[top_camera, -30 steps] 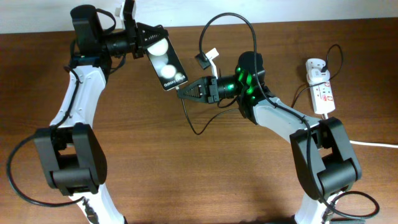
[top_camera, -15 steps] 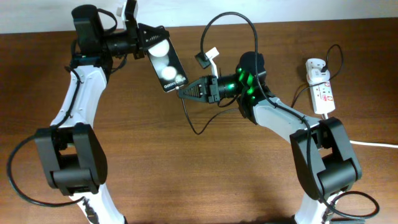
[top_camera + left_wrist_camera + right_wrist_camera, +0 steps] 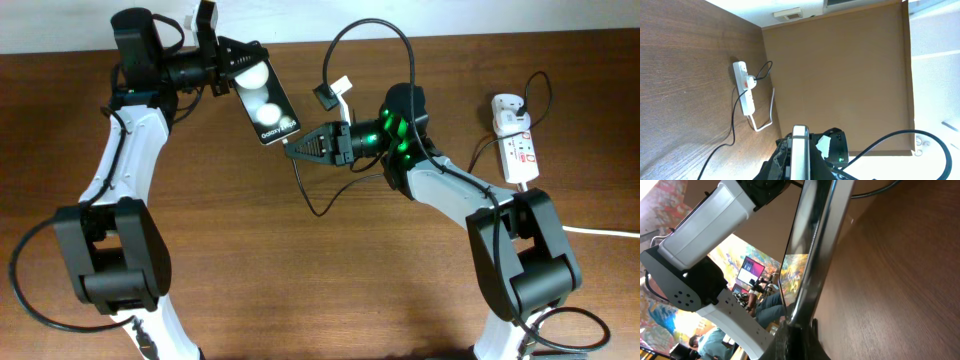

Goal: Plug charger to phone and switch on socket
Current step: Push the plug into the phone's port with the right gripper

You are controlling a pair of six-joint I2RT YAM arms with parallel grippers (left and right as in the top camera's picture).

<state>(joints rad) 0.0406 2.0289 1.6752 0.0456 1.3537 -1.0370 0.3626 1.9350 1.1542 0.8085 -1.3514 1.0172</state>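
Note:
My left gripper (image 3: 232,70) is shut on the top end of the black phone (image 3: 266,103) and holds it tilted above the table, its screen showing two white blobs. My right gripper (image 3: 299,148) is shut on the charger's small black plug (image 3: 291,145), which is at the phone's lower edge. The thin black charger cable (image 3: 314,208) hangs in a loop below. In the right wrist view the phone (image 3: 816,240) runs edge-on up from my fingers (image 3: 801,336). The left wrist view shows the phone edge (image 3: 800,152). The white socket (image 3: 517,146) lies at the far right, with the white adapter (image 3: 508,107) plugged in.
The socket's thick white cord (image 3: 600,231) runs off the right edge. The socket (image 3: 744,91) and thin cable (image 3: 733,125) also show in the left wrist view. A white camera mount stands up from the right gripper. A brown panel (image 3: 840,75) stands behind the table.
The phone in the left gripper has wobbled by a few pixels. The right gripper stays at the phone's lower edge.

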